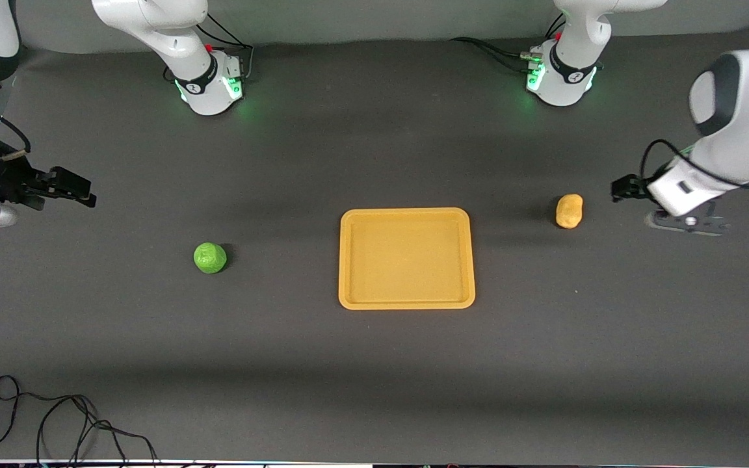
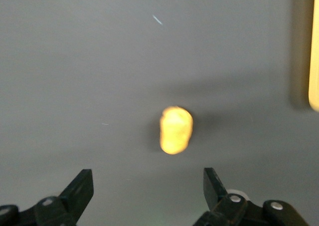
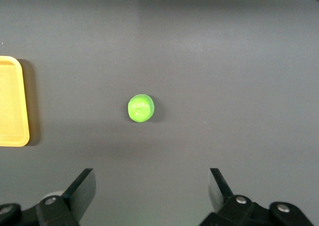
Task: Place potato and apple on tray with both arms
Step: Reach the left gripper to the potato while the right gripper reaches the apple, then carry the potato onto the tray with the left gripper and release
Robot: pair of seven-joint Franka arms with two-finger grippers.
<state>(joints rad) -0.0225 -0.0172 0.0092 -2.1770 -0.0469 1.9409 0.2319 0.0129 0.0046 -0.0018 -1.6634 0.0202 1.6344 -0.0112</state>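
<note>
The orange-yellow tray (image 1: 407, 212) lies mid-table with nothing on it. The green apple (image 1: 209, 258) sits on the table toward the right arm's end. The yellow-tan potato (image 1: 569, 211) sits toward the left arm's end. My left gripper (image 1: 627, 188) is open and empty, up in the air beside the potato. In the left wrist view its jaws (image 2: 148, 188) stand wide apart, with the potato (image 2: 176, 129) ahead of them and the tray's edge (image 2: 314, 61) in view. My right gripper (image 1: 77, 188) is open and empty, off to the side of the apple. The right wrist view shows the gripper (image 3: 152, 188), the apple (image 3: 141, 108) and the tray (image 3: 12, 104).
The two arm bases (image 1: 209, 84) (image 1: 560, 78) stand at the table's edge farthest from the front camera. A loose black cable (image 1: 56, 422) lies at the near corner toward the right arm's end. The dark table surface surrounds the tray.
</note>
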